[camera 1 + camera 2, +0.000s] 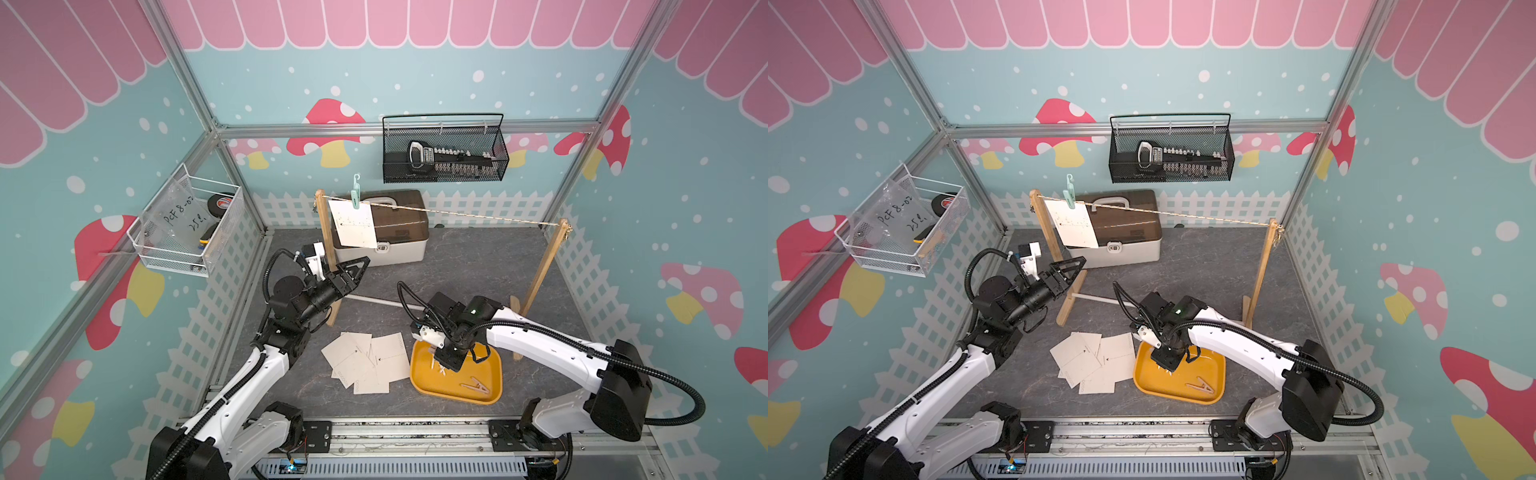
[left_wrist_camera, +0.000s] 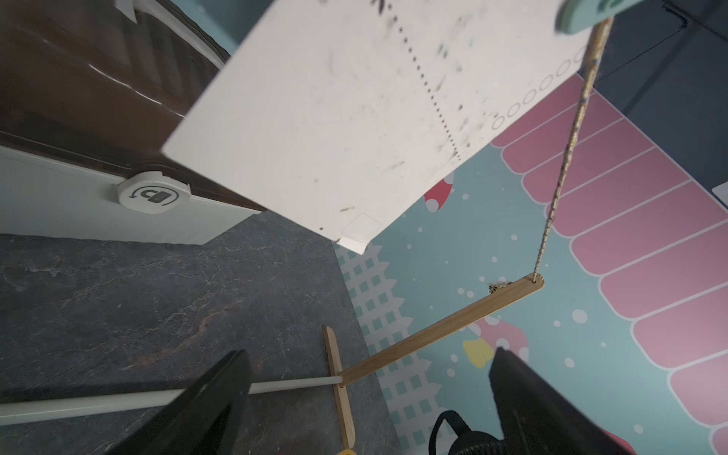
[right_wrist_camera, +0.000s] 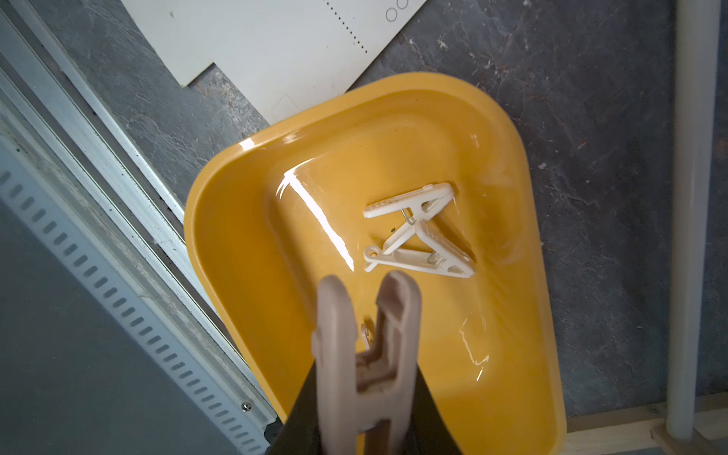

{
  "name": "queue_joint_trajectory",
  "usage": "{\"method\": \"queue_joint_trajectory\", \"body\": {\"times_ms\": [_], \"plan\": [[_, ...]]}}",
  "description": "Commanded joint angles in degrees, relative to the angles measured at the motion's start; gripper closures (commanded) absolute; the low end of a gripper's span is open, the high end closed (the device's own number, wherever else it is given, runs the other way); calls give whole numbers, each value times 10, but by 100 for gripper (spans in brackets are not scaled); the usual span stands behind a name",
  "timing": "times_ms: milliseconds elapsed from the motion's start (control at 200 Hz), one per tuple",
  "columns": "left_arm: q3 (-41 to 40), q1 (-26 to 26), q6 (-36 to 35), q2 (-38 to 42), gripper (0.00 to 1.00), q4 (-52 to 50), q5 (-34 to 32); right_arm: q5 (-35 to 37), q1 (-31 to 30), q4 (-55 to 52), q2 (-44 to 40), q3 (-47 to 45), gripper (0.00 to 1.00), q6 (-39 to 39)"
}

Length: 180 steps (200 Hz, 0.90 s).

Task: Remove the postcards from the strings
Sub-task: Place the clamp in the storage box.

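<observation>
One cream postcard [image 1: 353,224] [image 1: 1073,226] [image 2: 354,118] hangs from the twine string [image 1: 457,214] [image 1: 1183,214] [image 2: 567,149], pinned by a mint-green clothespin [image 1: 354,194] [image 2: 587,12]. My left gripper [image 1: 363,264] [image 1: 1081,262] [image 2: 370,354] is open just below the card's lower edge, touching nothing. Several postcards [image 1: 365,365] [image 1: 1092,361] [image 3: 275,43] lie loose on the tabletop. My right gripper [image 1: 442,368] [image 1: 1163,365] [image 3: 368,398] points down over the yellow tray [image 1: 457,401] [image 3: 220,220], shut on a beige clothespin [image 3: 331,335].
Two white clothespins [image 3: 417,232] and a beige one [image 1: 476,386] lie in the tray. A lidded storage box [image 1: 399,232] stands behind the line. Wooden posts [image 1: 328,257] [image 1: 544,270] are joined by a white rod [image 1: 374,300]. Wire baskets [image 1: 444,149] [image 1: 187,224] hang on the walls.
</observation>
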<state>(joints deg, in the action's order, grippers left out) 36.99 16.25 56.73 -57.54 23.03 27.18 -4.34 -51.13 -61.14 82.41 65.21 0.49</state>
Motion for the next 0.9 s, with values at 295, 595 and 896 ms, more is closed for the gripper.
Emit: {"method": "queue_joint_trajectory", "body": {"times_ms": [295, 595, 896], "plan": [[5, -5, -17, 4, 1, 6, -16, 25, -11, -36, 13, 23, 56, -34], [4, -6, -22, 2, 1, 7, -16, 54, -11, -35, -6, 36, 55, -39], [-2, -7, -27, -1, 1, 13, -19, 57, -10, 151, -138, 65, 49, -53]]}}
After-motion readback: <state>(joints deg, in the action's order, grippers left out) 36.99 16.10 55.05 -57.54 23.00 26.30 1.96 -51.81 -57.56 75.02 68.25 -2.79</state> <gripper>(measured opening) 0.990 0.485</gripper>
